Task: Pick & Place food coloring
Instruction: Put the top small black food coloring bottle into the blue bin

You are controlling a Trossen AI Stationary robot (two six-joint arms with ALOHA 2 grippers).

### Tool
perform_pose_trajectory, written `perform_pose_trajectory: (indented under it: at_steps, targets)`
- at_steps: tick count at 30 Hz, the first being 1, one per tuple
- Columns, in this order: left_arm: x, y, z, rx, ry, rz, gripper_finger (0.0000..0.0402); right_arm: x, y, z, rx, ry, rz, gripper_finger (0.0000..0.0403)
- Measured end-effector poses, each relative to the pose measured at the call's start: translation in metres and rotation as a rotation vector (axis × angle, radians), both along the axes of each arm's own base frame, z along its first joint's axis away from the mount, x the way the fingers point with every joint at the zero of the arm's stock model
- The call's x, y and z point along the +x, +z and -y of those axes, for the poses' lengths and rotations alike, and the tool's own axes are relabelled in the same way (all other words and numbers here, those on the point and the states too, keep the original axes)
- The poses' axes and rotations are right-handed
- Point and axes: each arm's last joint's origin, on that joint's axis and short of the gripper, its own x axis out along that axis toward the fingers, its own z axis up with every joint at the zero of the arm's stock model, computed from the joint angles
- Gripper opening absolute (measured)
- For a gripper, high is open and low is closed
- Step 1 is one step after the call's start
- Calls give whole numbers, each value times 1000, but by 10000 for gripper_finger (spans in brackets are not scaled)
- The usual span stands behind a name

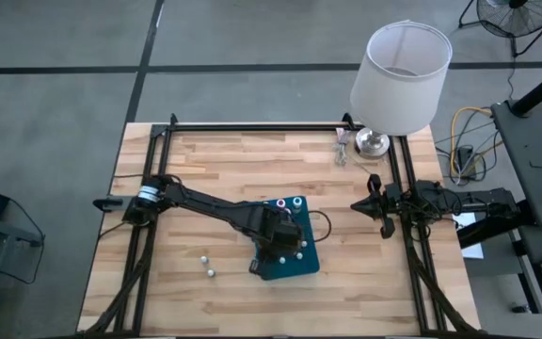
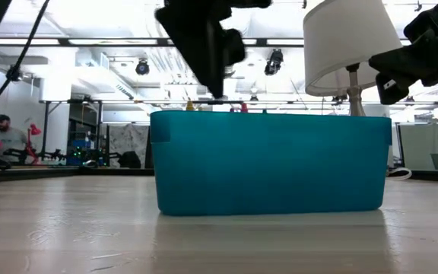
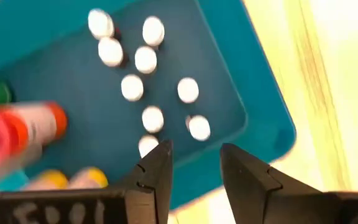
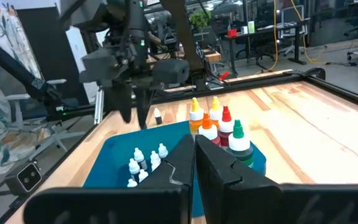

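The food coloring stands in a teal tray (image 1: 307, 267): several small white-capped bottles (image 3: 145, 60) in a cluster, and taller ones (image 4: 219, 127) with yellow, orange, red and green tops at the tray's far end. Two more small white bottles (image 1: 207, 264) stand on the bare wood left of the tray. My left gripper (image 3: 196, 152) hangs above the tray, pointing steeply down. It is open, with the tray's rim and some bare wood showing between its fingers. My right gripper (image 4: 194, 155) waits shut at the table's right edge, pointing level toward the tray.
A white-shaded lamp (image 1: 398, 75) stands at the far right corner, with small metal items (image 1: 343, 151) beside its base. A black frame rail (image 1: 252, 127) runs along the far edge and the sides. Bare wood lies left of and behind the tray.
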Motion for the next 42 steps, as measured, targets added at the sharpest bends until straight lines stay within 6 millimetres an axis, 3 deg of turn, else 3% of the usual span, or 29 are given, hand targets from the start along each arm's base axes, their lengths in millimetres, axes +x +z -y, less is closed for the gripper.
perform_pose_trajectory:
  at_steps: [9,16,24,32,42]
  targets:
    - [-57,3,3,-4,-22,-9,106,0,0,0,0,-1,-1,9]
    - [-111,-6,8,-22,-71,26,106,0,0,0,0,-1,-1,9]
    - [-156,-14,9,-29,-132,50,106,0,0,0,0,-1,-1,9]
    - [-178,-23,7,-13,-210,79,106,0,0,0,0,-1,-1,9]
    - [-185,-27,21,13,-355,86,110,0,0,0,0,-1,-1,9]
